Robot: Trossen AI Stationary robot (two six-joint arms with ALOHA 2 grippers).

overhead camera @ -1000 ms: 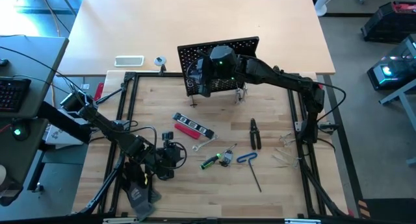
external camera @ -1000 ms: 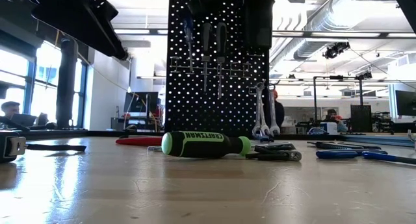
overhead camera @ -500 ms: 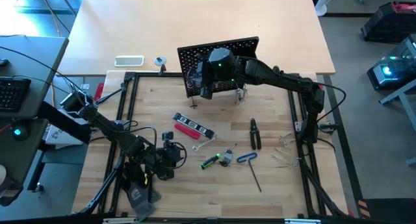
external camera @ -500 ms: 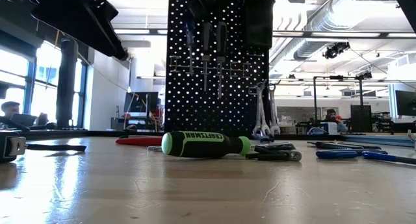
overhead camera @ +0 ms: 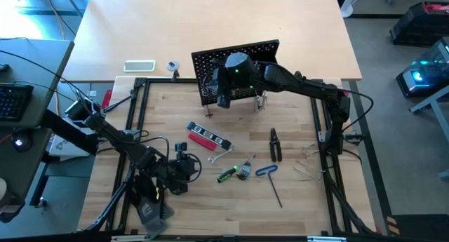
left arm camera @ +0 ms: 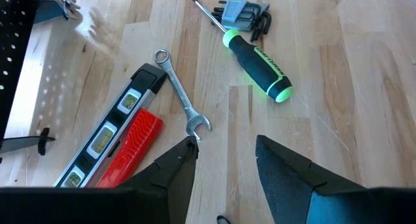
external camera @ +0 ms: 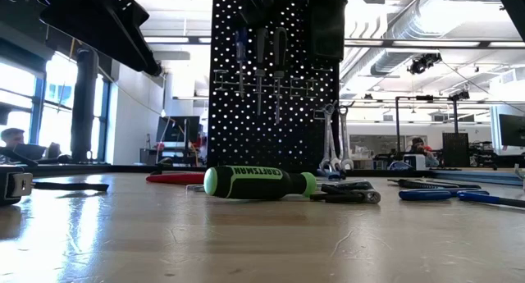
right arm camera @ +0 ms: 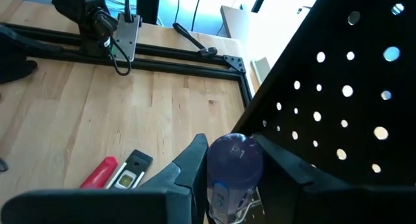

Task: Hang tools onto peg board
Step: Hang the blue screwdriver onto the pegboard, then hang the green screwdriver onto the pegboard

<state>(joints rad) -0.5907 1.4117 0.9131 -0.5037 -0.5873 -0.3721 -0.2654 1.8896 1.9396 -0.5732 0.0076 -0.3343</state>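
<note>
blue screwdriver gripped at the black perforated panel

the right gripper (right arm camera: 229, 160) is seen closed around the translucent blue handle of a screwdriver (right arm camera: 234, 171), its fingers pressed to both sides of the handle. directly beside that gripper stands the peg board (overhead camera: 235, 70), a black upright perforated panel (its holes fill one side of the right wrist view). in the low view the blue screwdriver (external camera: 239, 61) is seen hanging among the wire holders, next to two black-handled screwdrivers (external camera: 269, 61), with silver wrenches (external camera: 332, 143) hung lower on the panel.

the left gripper (left arm camera: 224, 156) is held low over the wooden table (overhead camera: 295, 200), near the front, its fingers spread with nothing between them. just ahead of it lies a silver open-ended wrench (left arm camera: 181, 104); to one side of that, touching it, a black-and-silver flat level (left arm camera: 114, 146) is laid. farther ahead a green-and-black screwdriver (left arm camera: 257, 62) rests beside a folded hex key set (left arm camera: 240, 13). well away from this gripper, black pliers (overhead camera: 275, 144) and a blue-handled hex key (overhead camera: 269, 179) are laid on the table.
</note>
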